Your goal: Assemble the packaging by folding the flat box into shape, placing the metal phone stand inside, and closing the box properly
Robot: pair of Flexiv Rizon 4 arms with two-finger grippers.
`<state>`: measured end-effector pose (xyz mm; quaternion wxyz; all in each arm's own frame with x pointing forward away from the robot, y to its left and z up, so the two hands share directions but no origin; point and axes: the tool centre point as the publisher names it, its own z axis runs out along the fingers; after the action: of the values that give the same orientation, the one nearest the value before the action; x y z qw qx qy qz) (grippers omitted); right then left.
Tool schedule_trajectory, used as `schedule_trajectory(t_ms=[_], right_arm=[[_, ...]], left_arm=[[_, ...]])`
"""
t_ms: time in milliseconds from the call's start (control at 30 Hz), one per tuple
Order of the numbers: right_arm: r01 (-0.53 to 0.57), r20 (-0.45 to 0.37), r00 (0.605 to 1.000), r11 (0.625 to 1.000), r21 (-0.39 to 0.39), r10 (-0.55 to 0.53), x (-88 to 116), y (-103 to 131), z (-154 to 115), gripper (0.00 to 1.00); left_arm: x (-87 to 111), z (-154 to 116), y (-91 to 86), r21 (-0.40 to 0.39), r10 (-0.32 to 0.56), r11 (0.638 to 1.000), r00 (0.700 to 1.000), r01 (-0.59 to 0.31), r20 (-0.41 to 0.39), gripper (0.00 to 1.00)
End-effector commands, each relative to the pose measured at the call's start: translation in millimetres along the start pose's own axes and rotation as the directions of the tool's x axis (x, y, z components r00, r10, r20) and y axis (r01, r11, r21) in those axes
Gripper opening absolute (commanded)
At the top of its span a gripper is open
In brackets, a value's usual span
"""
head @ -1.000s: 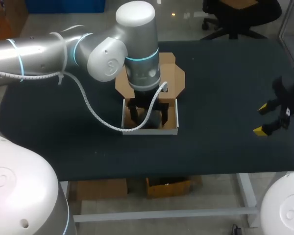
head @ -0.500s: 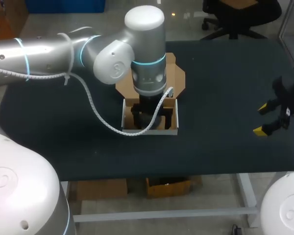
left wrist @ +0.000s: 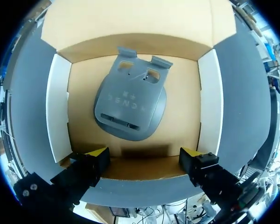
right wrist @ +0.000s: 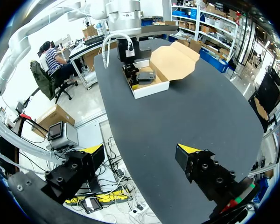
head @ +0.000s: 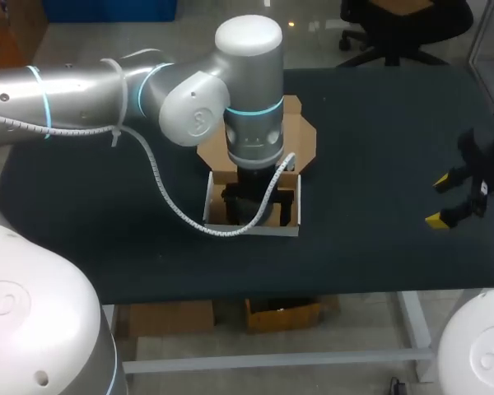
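Change: left arm has shifted rightward above the box.
Bench: carries the box near its middle.
Box: open-topped, lid folded back behind it.
Stand: flat on the box floor.
Left tool: spread, empty, tips at the box's near wall.
Right tool: spread, empty, at the bench's right edge, well apart from the box.

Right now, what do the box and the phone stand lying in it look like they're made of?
The box looks like cardboard: dull brown inside, white-faced walls, creased folds. The phone stand looks like metal with a matte grey coat. It is thin, with a bent lip and punched slots, though moulded plastic could look alike.
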<state>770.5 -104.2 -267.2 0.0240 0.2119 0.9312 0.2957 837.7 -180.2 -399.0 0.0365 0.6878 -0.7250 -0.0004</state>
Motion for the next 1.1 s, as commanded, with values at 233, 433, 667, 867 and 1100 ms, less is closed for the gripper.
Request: schedule_trajectory(t_ms=[233, 433, 667, 867, 1100], right_arm=[[0.001, -0.001, 1.0, 1.0, -0.003, -0.001, 0, -1, -1, 1.0], [0.001, -0.001, 1.0, 1.0, -0.003, -0.001, 0, -1, -1, 1.0], [0.001, -0.001, 1.0, 1.0, -0.003, -0.001, 0, -1, -1, 1.0], [0.001, -0.001, 1.0, 1.0, -0.003, -0.001, 0, -1, -1, 1.0], [0.001, -0.001, 1.0, 1.0, -0.003, -0.001, 0, -1, -1, 1.0]], left_arm=[[5.0, 1, 25.1, -0.012, -0.041, 0.999, 0.999, 0.041, -0.001, 1.0], [10.3, 4, 38.0, -0.031, -0.064, 0.997, 0.998, 0.064, -0.002, 1.0], [16.4, 4, 52.8, -0.032, -0.085, 0.996, 0.996, 0.084, -0.003, 1.0], [18.9, 6, 61.4, -0.043, -0.107, 0.993, 0.994, 0.107, -0.007, 1.0], [21.3, 6, 69.7, -0.042, -0.121, 0.992, 0.993, 0.12, -0.007, 1.0]])
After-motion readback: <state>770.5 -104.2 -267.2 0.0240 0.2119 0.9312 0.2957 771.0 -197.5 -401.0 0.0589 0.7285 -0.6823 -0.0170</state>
